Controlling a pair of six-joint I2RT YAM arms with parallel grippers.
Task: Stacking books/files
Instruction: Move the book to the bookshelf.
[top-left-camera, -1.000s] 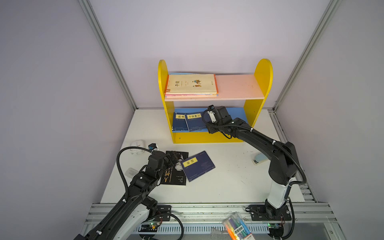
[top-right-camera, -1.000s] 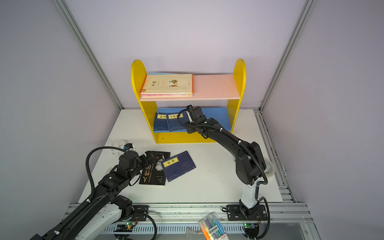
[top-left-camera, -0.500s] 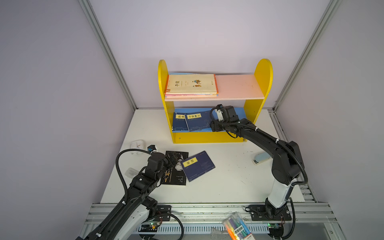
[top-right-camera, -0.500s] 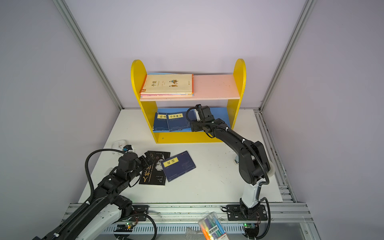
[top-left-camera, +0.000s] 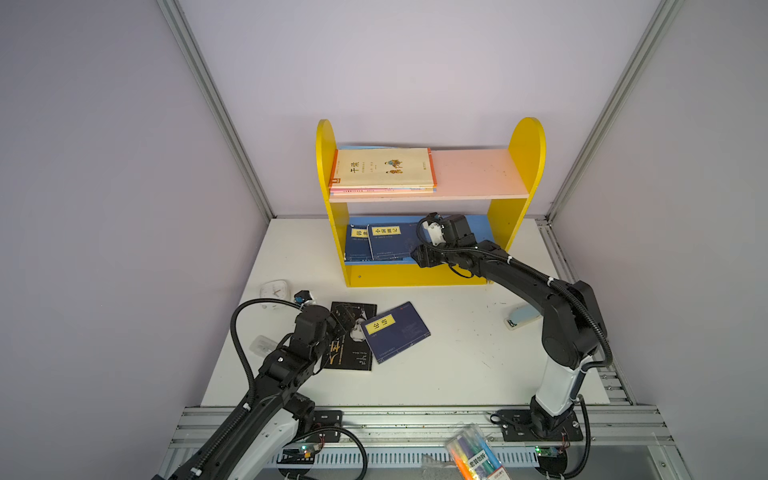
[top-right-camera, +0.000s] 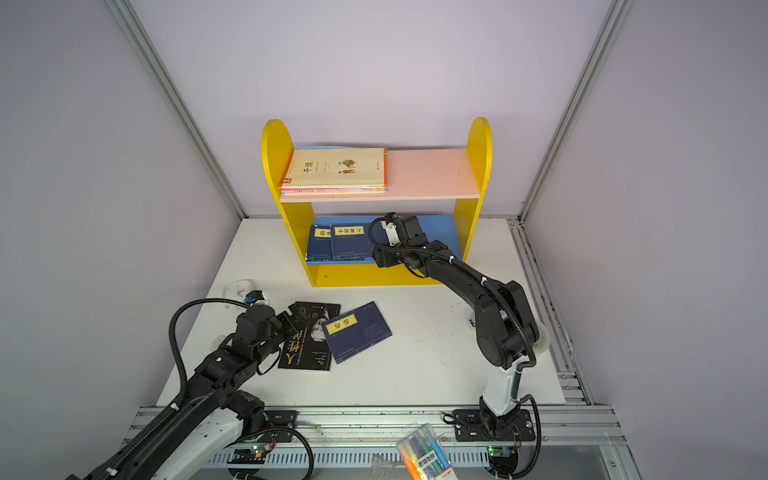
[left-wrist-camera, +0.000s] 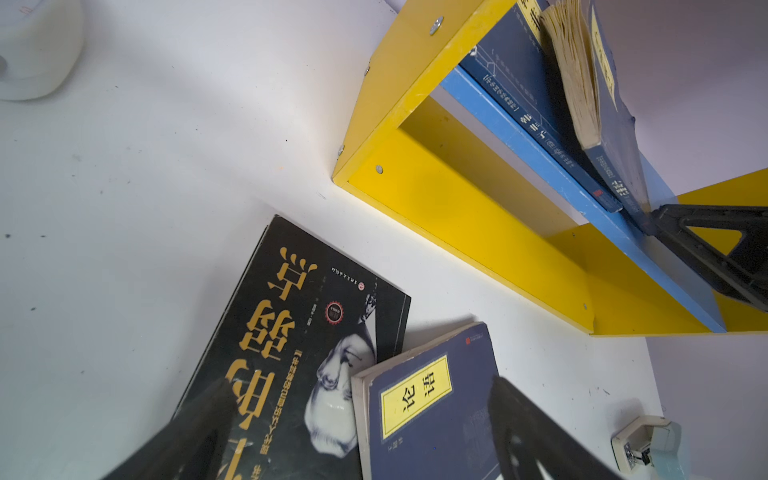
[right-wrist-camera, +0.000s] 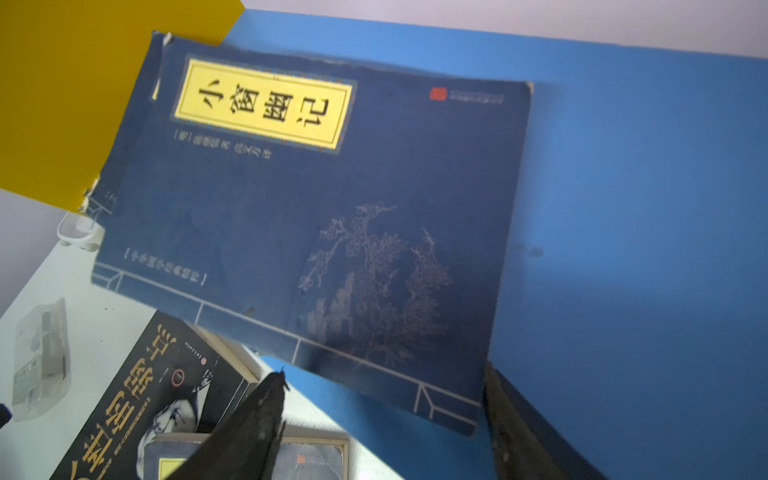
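Right gripper (right-wrist-camera: 385, 371), jaws spread, faces the shelved navy book (right-wrist-camera: 316, 232) at frame centre on the blue shelf (right-wrist-camera: 623, 208). Left gripper (left-wrist-camera: 361, 384), spread wide, brackets the tabletop navy book (left-wrist-camera: 428, 419) at lower centre.

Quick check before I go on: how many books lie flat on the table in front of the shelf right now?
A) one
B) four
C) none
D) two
D: only the black book and the navy book overlapping its edge lie on the table; the others sit on the shelf.
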